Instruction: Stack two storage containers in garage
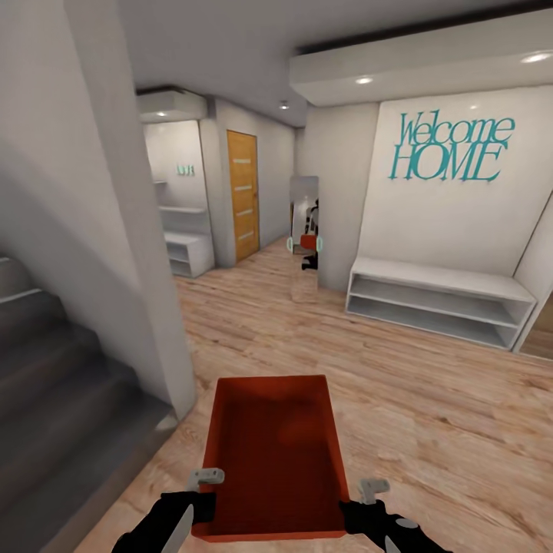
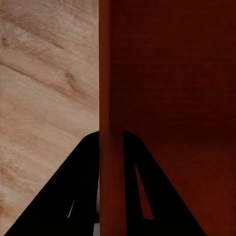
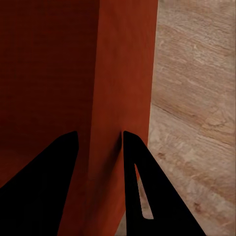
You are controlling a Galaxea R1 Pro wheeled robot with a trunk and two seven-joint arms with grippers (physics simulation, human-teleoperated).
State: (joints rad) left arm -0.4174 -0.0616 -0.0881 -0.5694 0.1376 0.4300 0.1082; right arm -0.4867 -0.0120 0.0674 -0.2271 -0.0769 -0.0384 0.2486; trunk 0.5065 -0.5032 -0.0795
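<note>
One bin [image 1: 275, 453], red-orange, open-topped, nothing inside; carried low at the front of the head view, above the wood-plank floor [image 1: 430, 399], long axis pointing away from the robot. Left gripper [image 1: 201, 491] clamped on the bin's left wall near the near corner, one finger inside and one outside, as the left wrist view shows with the wall [image 2: 109, 147] running between the dark fingers [image 2: 81, 196]. Right gripper [image 1: 367, 495] clamped likewise on the right wall, which in the right wrist view [image 3: 120, 98] stands between the two fingers [image 3: 142, 187]. Surroundings, by size: white wall ahead at right bearing teal lettering "Welcome HOME" [image 1: 449, 146]; grey staircase [image 1: 54, 384] at left, its white wall [image 1: 115, 230] close beside the bin's left far corner; low white two-shelf bench [image 1: 438, 299] under the lettering; wooden door [image 1: 243, 193] in the left wall of the hall; white shelving [image 1: 187, 246] left of the door; narrow standing mirror [image 1: 304, 238] ahead, reflecting the robot and a spot of red.
</note>
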